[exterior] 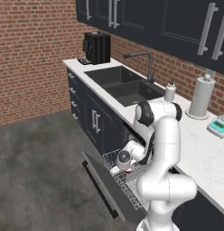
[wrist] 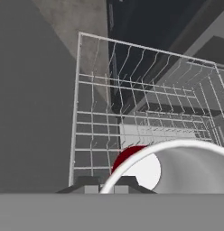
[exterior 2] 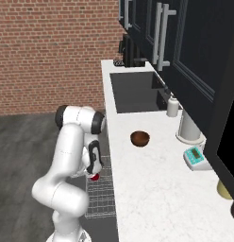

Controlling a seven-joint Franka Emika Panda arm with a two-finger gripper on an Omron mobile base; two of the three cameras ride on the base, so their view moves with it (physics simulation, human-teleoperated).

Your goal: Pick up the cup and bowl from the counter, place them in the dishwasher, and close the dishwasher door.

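**Cup lowered toward the dishwasher rack**

The tool [exterior: 124, 166] is clamped on the cup [wrist: 152, 169], holding it just over the wire rack [wrist: 132, 113] of the dishwasher [exterior: 127, 180], likely for release there. The dishwasher door [exterior: 105, 187] hangs open beside the rack for loading. Beyond the rack, the bowl [exterior 2: 140, 138] waits on the counter [exterior 2: 152, 189]. No writing is readable.

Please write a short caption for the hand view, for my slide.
Gripper holding the red cup over the dishwasher's wire rack.
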